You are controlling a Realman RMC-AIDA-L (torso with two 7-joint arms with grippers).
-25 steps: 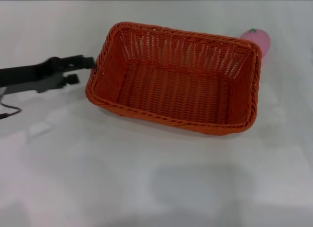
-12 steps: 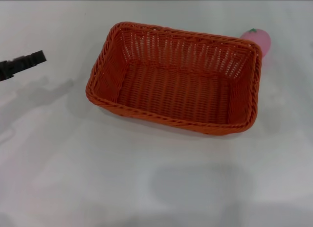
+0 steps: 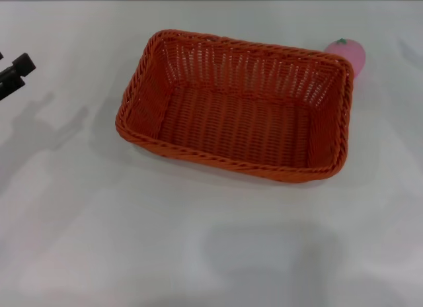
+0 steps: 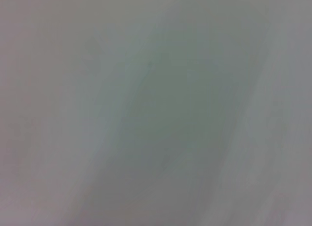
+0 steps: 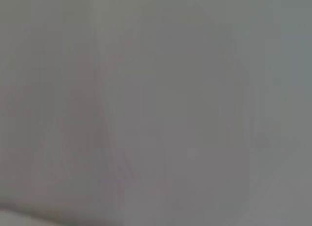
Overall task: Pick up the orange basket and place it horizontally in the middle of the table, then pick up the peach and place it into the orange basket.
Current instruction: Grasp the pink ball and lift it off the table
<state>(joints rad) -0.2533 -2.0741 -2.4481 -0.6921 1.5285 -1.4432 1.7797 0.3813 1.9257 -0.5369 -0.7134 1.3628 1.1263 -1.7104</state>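
Note:
The orange basket (image 3: 236,106) lies on the white table (image 3: 198,241) around the middle of the head view, long side across and slightly skewed, with nothing inside it. The pink peach (image 3: 350,52) sits on the table just behind the basket's far right corner, partly hidden by the rim. At the far left edge of that view my left gripper (image 3: 18,72) is open, holds nothing, and is well apart from the basket. My right gripper is out of view. Both wrist views show mostly a blurred, plain grey backdrop.
The left arm's shadow (image 3: 39,128) falls on the table left of the basket. Bare tabletop runs in front of the basket and along both of its sides.
My left gripper has drawn back from the basket's left rim to the left edge of the view. Basket and peach have not moved.

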